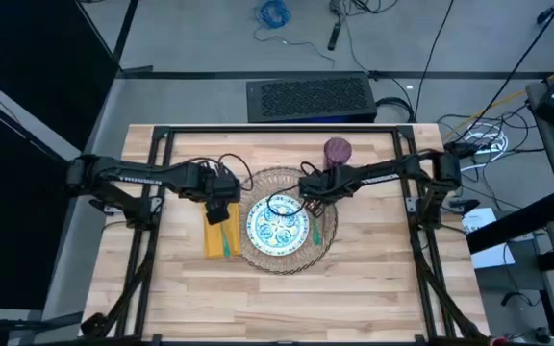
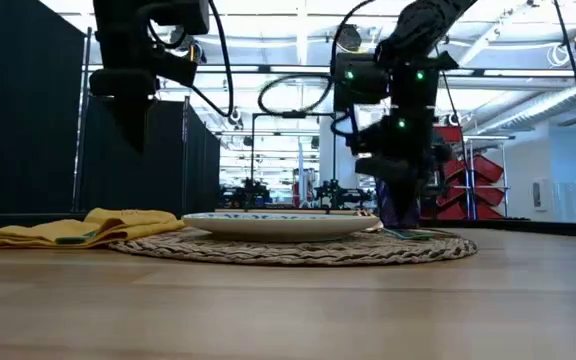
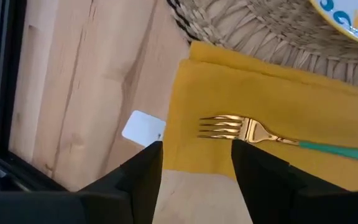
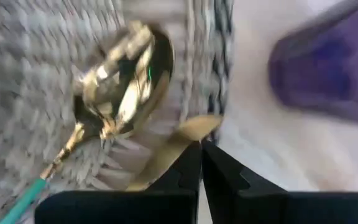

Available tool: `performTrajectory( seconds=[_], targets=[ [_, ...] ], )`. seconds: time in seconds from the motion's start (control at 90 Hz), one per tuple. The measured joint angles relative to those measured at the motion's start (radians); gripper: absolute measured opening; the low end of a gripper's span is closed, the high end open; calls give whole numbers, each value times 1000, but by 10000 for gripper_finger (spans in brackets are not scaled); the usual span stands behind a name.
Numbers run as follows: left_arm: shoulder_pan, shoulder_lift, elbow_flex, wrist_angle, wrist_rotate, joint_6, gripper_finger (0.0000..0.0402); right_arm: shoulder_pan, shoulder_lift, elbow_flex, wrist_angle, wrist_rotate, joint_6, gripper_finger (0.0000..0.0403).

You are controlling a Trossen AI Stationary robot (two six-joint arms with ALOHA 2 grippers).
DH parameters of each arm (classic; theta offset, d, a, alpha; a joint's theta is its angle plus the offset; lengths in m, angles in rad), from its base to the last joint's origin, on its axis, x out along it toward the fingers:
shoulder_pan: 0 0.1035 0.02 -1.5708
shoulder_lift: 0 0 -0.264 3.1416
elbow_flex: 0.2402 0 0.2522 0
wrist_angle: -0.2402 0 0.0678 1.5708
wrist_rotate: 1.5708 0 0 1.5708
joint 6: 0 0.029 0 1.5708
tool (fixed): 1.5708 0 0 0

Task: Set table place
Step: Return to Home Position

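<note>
Left pincer (image 3: 197,155) above fork (image 3: 247,130) on napkin (image 3: 303,106)

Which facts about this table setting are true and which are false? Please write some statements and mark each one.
1. The fork lies on the napkin. True.
2. The plate stands on bare wood, beside the mat. False: it stands on the mat.
3. The left fingers are open and hold nothing. True.
4. The cup stands on the plate. False: it stands on the table, just beyond the mat's edge.
5. The spoon lies on the mat. True.
</note>
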Motion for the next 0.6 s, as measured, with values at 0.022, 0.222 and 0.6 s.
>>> performTrajectory(
  seconds=[0.022,0.222,0.6],
  targets=[
    [0,0,0,0,0,3,178,6,-5,14,-1,9,-15,1],
    [-13,-31,20,20,-55,98,178,61,-74,217,-74,10,-106,38],
    [-80,-477,207,-12,-211,231,178,150,-314,493,-252,-410,-321,102]
  ],
)
